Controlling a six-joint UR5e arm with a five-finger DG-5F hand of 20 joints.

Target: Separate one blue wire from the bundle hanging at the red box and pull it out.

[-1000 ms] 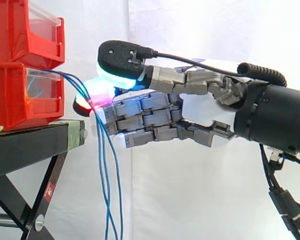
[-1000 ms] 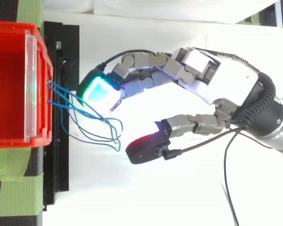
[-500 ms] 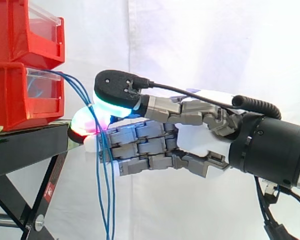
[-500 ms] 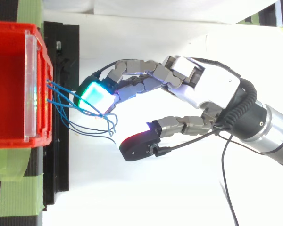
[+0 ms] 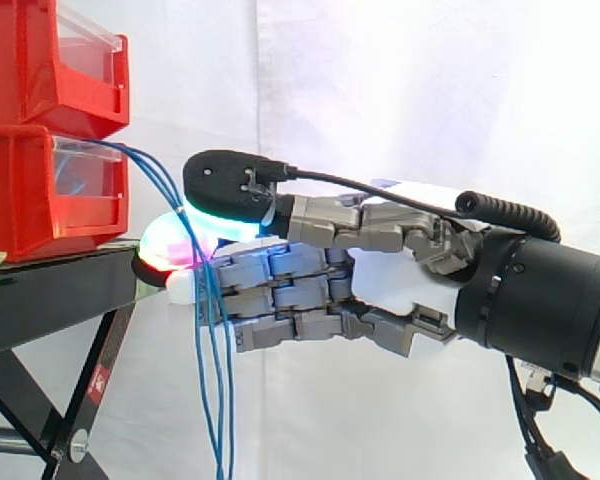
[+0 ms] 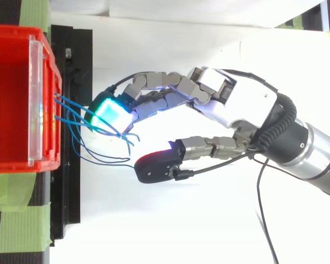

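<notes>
Several thin blue wires (image 5: 212, 380) leave the front of the lower red bin (image 5: 20, 205) and hang past the black stand's edge. From above, the wires (image 6: 76, 126) fan out from the red bin (image 6: 11, 82). My hand (image 5: 400, 290) comes in from the right at the height of the bundle. Its curved fingers (image 6: 111, 113) reach among the wires, with the glowing pads touching them close to the bin. The thumb (image 6: 154, 165) stands apart on the near side, and the gap to the fingers is wide. No wire is pinched.
A second red bin (image 5: 50, 60) is stacked on the lower one. Both rest on the black stand (image 5: 50, 300), which has green tape (image 6: 22, 220) on it. A white curtain hangs behind, and a white surface lies under my hand.
My hand has moved lower. The wire loops are pushed closer to the stand. The thumb has drawn nearer the fingers.
</notes>
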